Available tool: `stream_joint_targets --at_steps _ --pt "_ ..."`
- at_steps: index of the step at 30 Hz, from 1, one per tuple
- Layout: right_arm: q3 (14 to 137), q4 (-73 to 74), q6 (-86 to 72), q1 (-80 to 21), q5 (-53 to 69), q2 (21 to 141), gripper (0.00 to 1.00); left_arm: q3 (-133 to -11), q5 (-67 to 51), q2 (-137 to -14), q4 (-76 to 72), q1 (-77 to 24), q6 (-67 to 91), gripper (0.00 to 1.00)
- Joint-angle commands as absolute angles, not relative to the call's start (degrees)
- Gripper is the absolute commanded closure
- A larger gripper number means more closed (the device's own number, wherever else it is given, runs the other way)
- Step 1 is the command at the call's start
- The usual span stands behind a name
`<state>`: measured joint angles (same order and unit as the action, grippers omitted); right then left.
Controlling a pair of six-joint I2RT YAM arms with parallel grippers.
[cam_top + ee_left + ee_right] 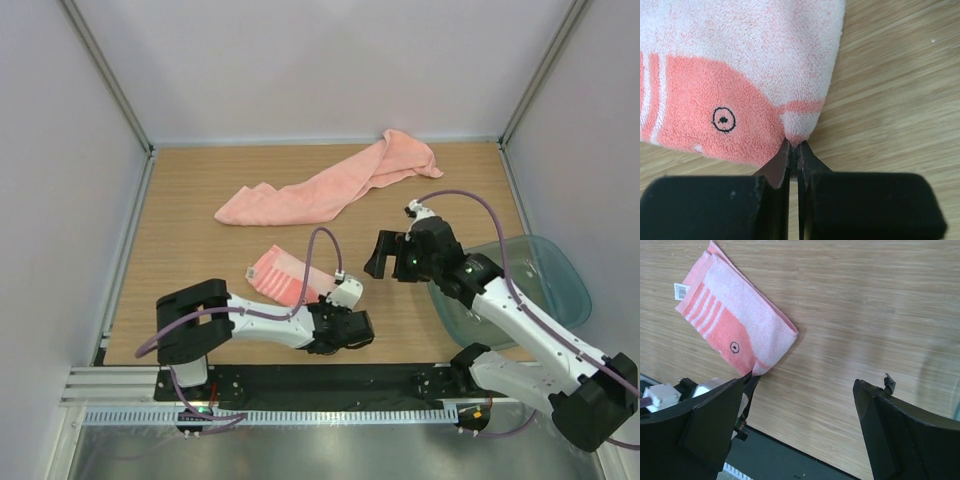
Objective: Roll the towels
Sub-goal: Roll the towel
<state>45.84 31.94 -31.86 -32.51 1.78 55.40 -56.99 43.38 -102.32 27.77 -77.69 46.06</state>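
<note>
On a wooden table (190, 210), a small towel (285, 277), salmon pink with pale stripes at its far-left end, lies flat and looks folded. At its near-right corner, the left claw (794, 150) is pinched together on the cloth's edge, low against the wood. To the right of the small towel, raised above the bare wood, the right claw (799, 390) hangs with its fingers wide apart, holding nothing. Further right of the small towel, at the table's edge, sits a see-through teal tray (560, 280). Beyond the small towel, toward the back wall, a long towel (330, 185) in plain pink lies stretched out and rumpled. Neither towel shows any roll yet, so the task appears to be just beginning, with both left to do.
</note>
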Motion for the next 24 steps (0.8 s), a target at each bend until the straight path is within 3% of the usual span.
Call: stream_joint_targets --at_steps 1,8,18,24 --pt "46.06 28.04 -34.62 -32.43 6.40 59.40 0.00 -52.83 42.02 -96.95 23.22 -76.38 46.94 1.00" --pt "41.93 15.41 -43.33 -33.22 16.51 72.94 0.04 -47.46 37.62 -90.44 18.20 -75.50 45.53 1.00" --pt "44.03 7.65 -46.23 -39.28 17.32 85.16 0.04 -47.90 37.09 -88.51 18.46 -75.32 45.53 1.00" --pt "42.10 3.08 -47.20 -39.55 16.61 87.80 0.14 -48.16 35.77 -86.40 18.46 -75.15 45.53 1.00"
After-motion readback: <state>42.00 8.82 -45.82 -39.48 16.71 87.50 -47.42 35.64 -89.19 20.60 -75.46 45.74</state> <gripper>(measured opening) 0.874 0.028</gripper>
